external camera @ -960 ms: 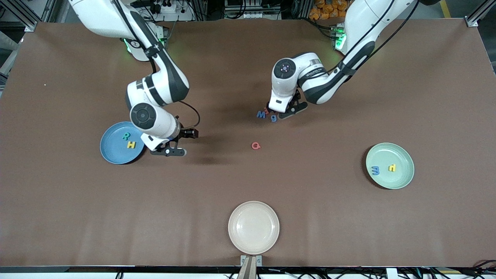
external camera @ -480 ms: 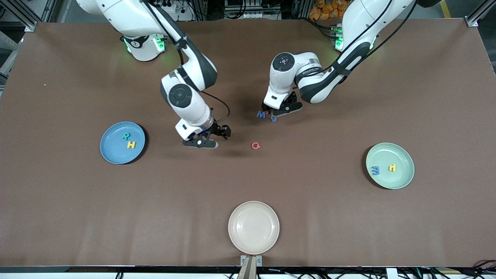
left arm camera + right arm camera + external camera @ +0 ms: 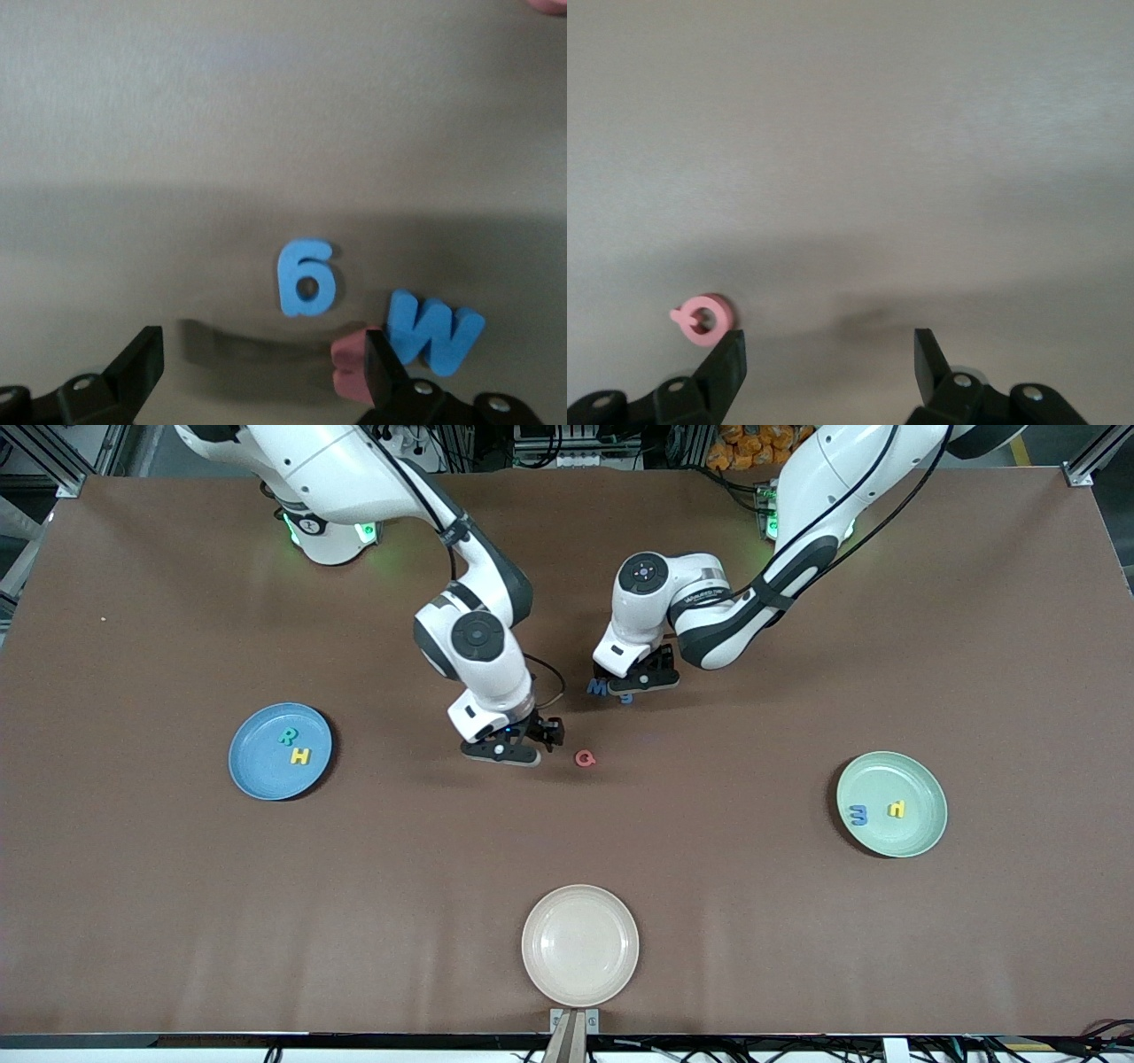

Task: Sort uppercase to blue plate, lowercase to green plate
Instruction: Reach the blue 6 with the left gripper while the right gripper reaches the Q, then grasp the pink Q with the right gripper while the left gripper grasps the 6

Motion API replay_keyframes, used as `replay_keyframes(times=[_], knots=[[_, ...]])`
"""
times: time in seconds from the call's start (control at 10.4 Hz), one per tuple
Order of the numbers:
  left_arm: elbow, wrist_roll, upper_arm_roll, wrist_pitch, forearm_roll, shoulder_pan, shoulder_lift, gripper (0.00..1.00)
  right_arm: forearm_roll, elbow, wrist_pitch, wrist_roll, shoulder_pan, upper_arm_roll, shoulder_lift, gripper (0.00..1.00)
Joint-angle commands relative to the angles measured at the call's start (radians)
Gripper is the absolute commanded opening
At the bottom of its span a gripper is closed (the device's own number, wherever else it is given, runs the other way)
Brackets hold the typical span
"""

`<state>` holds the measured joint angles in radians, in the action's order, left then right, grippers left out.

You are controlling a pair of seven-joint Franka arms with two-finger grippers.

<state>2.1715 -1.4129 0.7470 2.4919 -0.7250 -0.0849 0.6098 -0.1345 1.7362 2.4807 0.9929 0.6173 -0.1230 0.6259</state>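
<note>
From the front, my right gripper (image 3: 523,751) hangs low over the table near its middle, jaws spread and holding nothing; the red Q (image 3: 585,758) lies just beside it at three o'clock. My left gripper (image 3: 631,684) is low over the letter cluster at about one o'clock from the G, jaws wide and empty. There the blue M (image 3: 598,687) peeks out beside it, the blue g (image 3: 626,699) showing just under its tip. The blue plate (image 3: 257,766) sits toward my right arm's end, carrying the green R (image 3: 288,736) and the yellow H (image 3: 301,756). The green plate (image 3: 921,779) sits toward my left arm's end, with the blue m (image 3: 858,814) and the yellow lowercase letter (image 3: 897,809) in it. A cream plate (image 3: 549,921) rests at six o'clock, nearest the camera.

In my left wrist view, my fingers (image 3: 142,367) stand wide apart. The blue g (image 3: 307,277) lies between them, untouched. The red lowercase letter (image 3: 350,365) is against one finger, and the blue M (image 3: 436,330) is next to it.

In my right wrist view, my fingers (image 3: 726,365) gape over bare table, and the red Q (image 3: 704,318) lies just outside one fingertip.
</note>
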Motion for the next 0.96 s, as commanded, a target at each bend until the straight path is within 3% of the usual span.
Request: replay_keyframes(times=[0.0,0.29,0.58,0.86], knots=[[-0.025,0.063,0.0,0.005,-0.025,0.01,0.007,1.0,-0.063,-0.11,-0.014,0.067,0.034,0.0,0.073,0.84],[-0.045,0.072,0.0,0.005,-0.022,0.007,0.027,1.0,-0.065,-0.174,-0.005,0.07,0.085,0.0,0.13,0.82],[-0.081,0.089,-0.009,0.005,-0.02,-0.005,0.073,1.0,-0.123,-0.237,0.015,0.073,0.116,0.0,0.201,0.79],[-0.085,0.088,-0.014,0.004,-0.02,-0.009,0.074,1.0,-0.154,-0.244,0.026,0.072,0.119,0.0,0.228,0.76]])
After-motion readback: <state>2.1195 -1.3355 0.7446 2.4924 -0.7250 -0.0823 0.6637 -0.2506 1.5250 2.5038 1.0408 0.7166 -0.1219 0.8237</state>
